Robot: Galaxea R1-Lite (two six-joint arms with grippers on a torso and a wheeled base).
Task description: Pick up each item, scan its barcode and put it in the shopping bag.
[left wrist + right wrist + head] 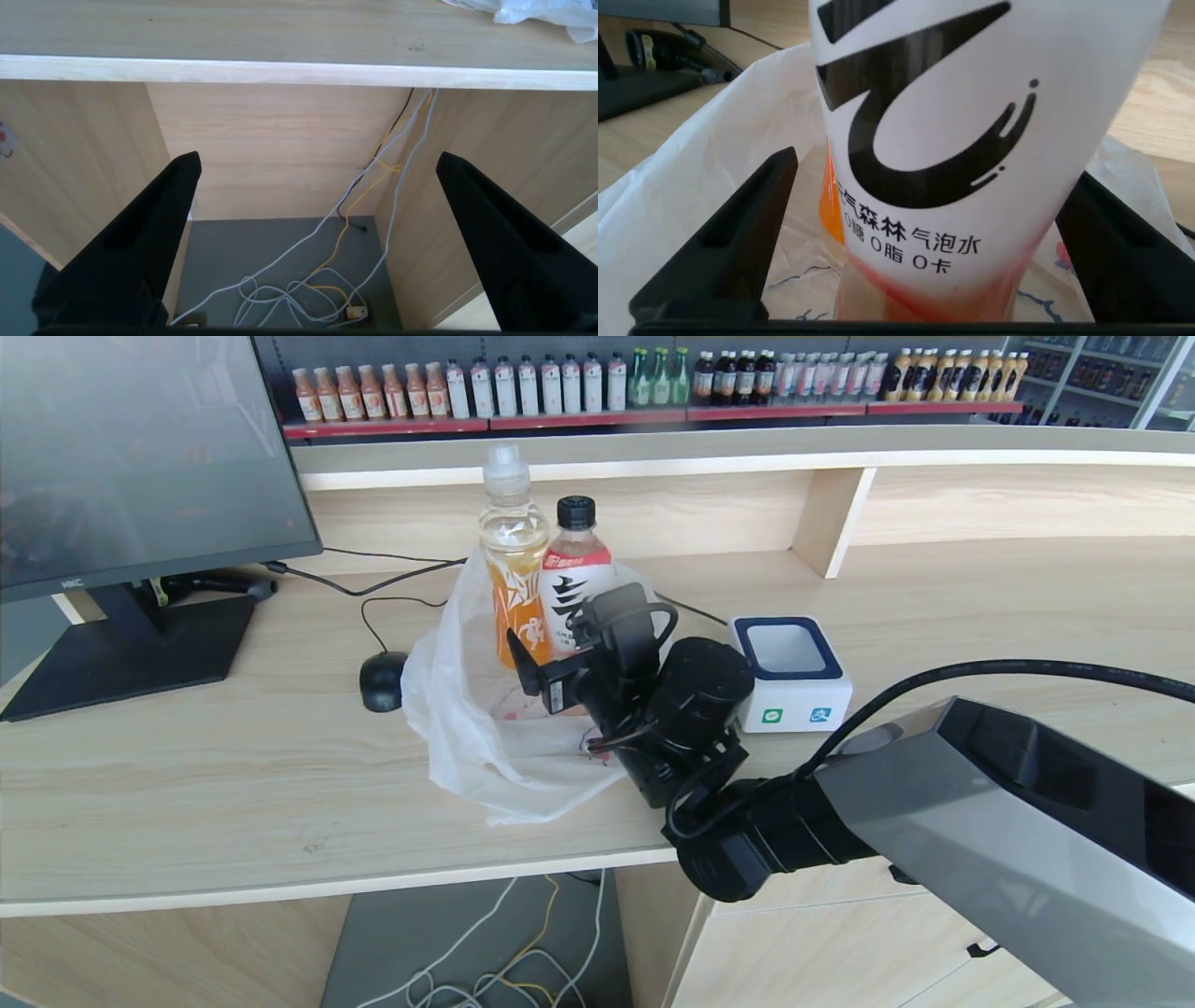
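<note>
The right gripper is straddling the black-capped bottle standing in the shopping bag, jaws spread and not clamping. Pulling out could be snagging plastic, toppling it onto the orange bottle at its left. The left gripper is hanging wide open and empty.

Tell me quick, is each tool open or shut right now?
Left tool: open, empty.
Right tool: open, with the white-label bottle between its fingers, in the bag.

This is a shop's checkout. A long shelf of bottled drinks runs behind the wooden counter, which carries a monitor, a small scanner and a plastic shopping bag.
</note>
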